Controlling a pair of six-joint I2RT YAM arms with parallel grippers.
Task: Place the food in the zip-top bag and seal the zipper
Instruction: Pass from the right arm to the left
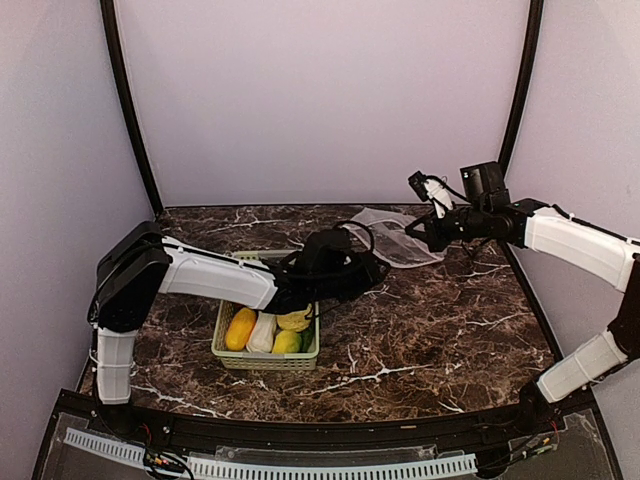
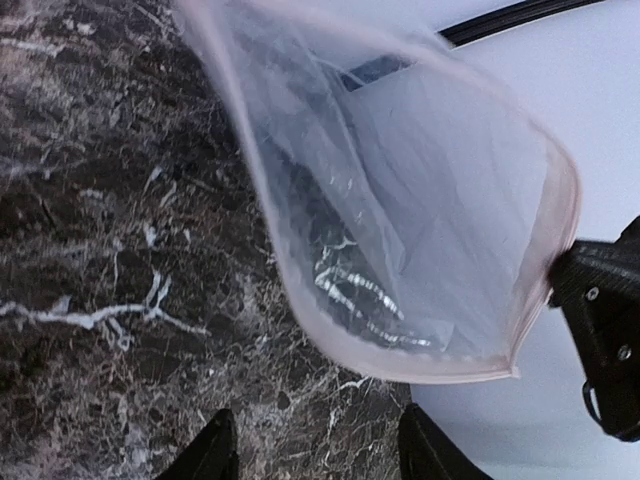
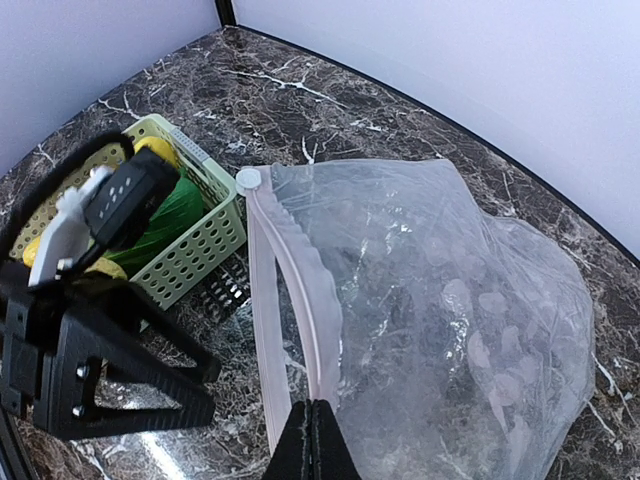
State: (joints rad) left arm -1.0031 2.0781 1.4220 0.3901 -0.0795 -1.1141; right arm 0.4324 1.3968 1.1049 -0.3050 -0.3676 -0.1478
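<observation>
Starting with the marble table (image 1: 450, 330), hard and flat beneath both sets of jaws; next the bag (image 3: 450, 300), a clear crinkled film that I judge very light, limp and slippery, likely to sag and fold unless taken by its firmer edge; it spreads just beyond the right gripper (image 3: 315, 440), whose jaws are clenched on the zipper strip (image 3: 258, 300), holding that end of the mouth up; the mouth gapes straight ahead of the left gripper (image 2: 315, 455), whose jaws stand released, with only table showing between them; the basket (image 1: 265, 362), pale green lattice, sits below and behind the left jaws and well apart from the right ones; it looks stiff and light.

The food (image 1: 240, 328) lies inside the basket, none of it in the bag yet; these toy pieces look like hard, smooth, hollow plastic, so light but apt to slip or roll; a pinch across the narrow middle of each seems safest; the zipper strip is the bag's one firm part, the sensible place to hold; the slider (image 3: 248, 180), small and white, sits at the far end of the strip from the right jaws, and is the point to pinch for sealing.

No brand, label or writing can be read on anything.
</observation>
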